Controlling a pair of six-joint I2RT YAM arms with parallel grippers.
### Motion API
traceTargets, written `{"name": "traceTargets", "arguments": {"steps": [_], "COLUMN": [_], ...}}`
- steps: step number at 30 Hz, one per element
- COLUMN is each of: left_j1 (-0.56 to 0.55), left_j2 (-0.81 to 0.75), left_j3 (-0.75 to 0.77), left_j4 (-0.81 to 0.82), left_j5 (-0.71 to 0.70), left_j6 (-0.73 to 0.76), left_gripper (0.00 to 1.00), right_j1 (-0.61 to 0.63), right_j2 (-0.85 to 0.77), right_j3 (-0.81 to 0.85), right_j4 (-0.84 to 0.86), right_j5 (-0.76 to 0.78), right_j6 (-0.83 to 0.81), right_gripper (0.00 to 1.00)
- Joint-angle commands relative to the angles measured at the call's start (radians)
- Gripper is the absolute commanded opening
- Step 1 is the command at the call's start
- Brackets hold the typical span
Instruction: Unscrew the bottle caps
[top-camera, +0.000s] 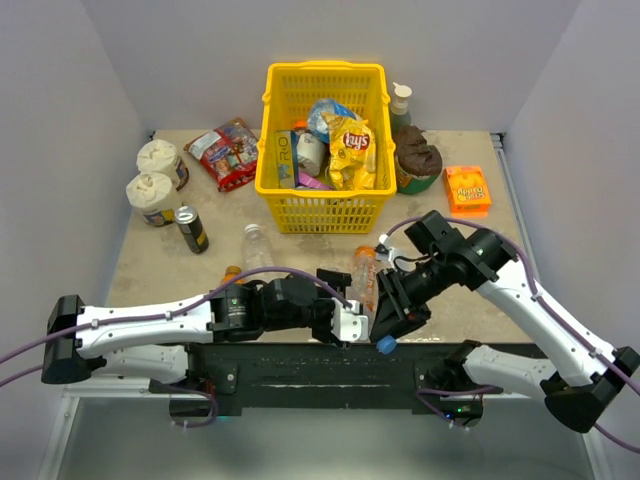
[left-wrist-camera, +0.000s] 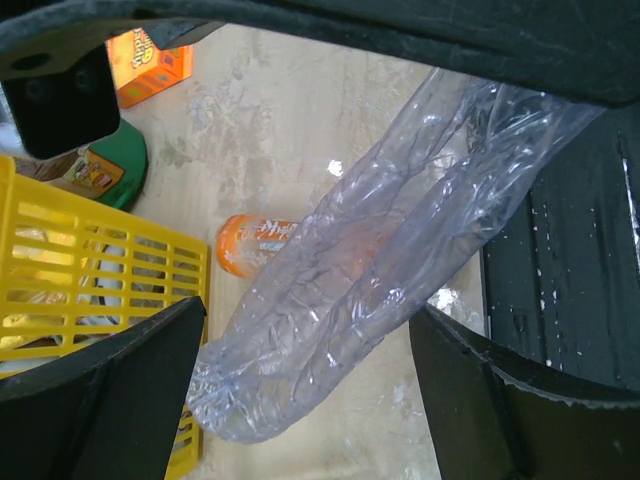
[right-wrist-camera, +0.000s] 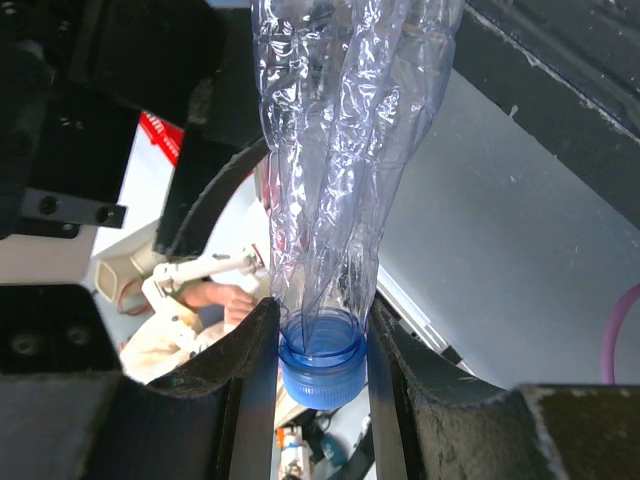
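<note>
Top external view: blue cap (top-camera: 385, 345) at the near edge of the surface (top-camera: 160, 260); left wrist: left claw (left-wrist-camera: 305, 330) spread around the crumpled clear bottle (left-wrist-camera: 370, 290); right wrist: right claw (right-wrist-camera: 322, 335) pinching the cap, so the ungripped bottle may spin with it or drop.

basket (top-camera: 322, 212) — rear centre of table (top-camera: 150, 262) | can (top-camera: 191, 229) left | bottle (top-camera: 258, 243) before basket

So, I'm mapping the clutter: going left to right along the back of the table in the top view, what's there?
White-topped tubs, red snack bag, yellow basket, brown-topped green tub, orange box.
</note>
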Motion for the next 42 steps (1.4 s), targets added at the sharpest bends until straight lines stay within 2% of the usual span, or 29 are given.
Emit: {"name": "traceTargets", "arguments": {"steps": [1,7,9,10,14,18,19,22,23,25,26,28,32,34,37,38,42], "left_j1": [-0.005,-0.005,-0.004,-0.004,-0.004,-0.004,-0.002,-0.004,-0.001,0.01,0.036,0.079,0.197,0.217,0.245,0.269,0.384], "left_j2": [0.029,0.066,0.069,0.069,0.071,0.085,0.082,0.071,0.069,0.068,0.068,0.048,-0.03,-0.061,-0.078,-0.081,-0.069], "left_j3": [0.022,0.012,0.008,0.002,-0.011,-0.014,-0.018,-0.037,-0.037,-0.037,-0.038,-0.063,-0.136,-0.15,-0.159,-0.163,-0.112], "left_j4": [0.041,0.044,0.065,0.073,0.116,0.113,0.117,0.142,0.145,0.148,0.15,0.171,0.208,0.185,0.148,0.14,0.091], "left_j5": [0.064,0.091,0.09,0.091,0.117,0.134,0.142,0.153,0.153,0.174,0.186,0.235,0.285,0.288,0.28,0.282,0.314], "left_j6": [0.029,0.017,0.002,-0.004,-0.041,-0.098,-0.11,-0.156,-0.17,-0.227,-0.256,-0.349,-0.489,-0.513,-0.575,-0.616,-0.765], "left_gripper": [0.89,0.89,0.86,0.83,0.58,0.48,0.46,0.37,0.33,0.31,0.29,0.29,0.28,0.29,0.29,0.29,0.31], "right_j1": [0.002,0.002,0.002,0.002,0.002,0.002,0.002,0.002,0.002,0.002,0.002,-0.002,-0.028,-0.056,-0.071,-0.073,-0.071], "right_j2": [0.013,0.015,0.015,0.015,0.019,0.018,0.016,0.001,-0.008,-0.019,-0.028,-0.051,-0.083,-0.091,-0.088,-0.085,-0.073], "right_j3": [0.054,0.049,0.049,0.054,0.06,0.058,0.057,0.058,0.06,0.057,0.058,0.06,0.073,0.101,0.149,0.159,0.179], "right_j4": [-0.035,-0.03,-0.029,-0.027,-0.012,-0.003,0.004,0.057,0.1,0.152,0.199,0.241,0.333,0.364,0.431,0.466,0.581], "right_j5": [-0.084,-0.102,-0.105,-0.104,-0.104,-0.101,-0.099,-0.078,-0.061,-0.015,0.006,0.083,0.218,0.285,0.451,0.564,0.807], "right_j6": [-0.054,-0.053,-0.048,-0.043,-0.03,-0.02,-0.014,0.042,0.088,0.136,0.186,0.249,0.34,0.38,0.407,0.406,0.404], "right_gripper": [0.0,0.0,0.0,0.0,0.0,0.02,0.04,0.19,0.32,0.44,0.58,0.71,0.76,0.76,0.76,0.76,0.76]}}
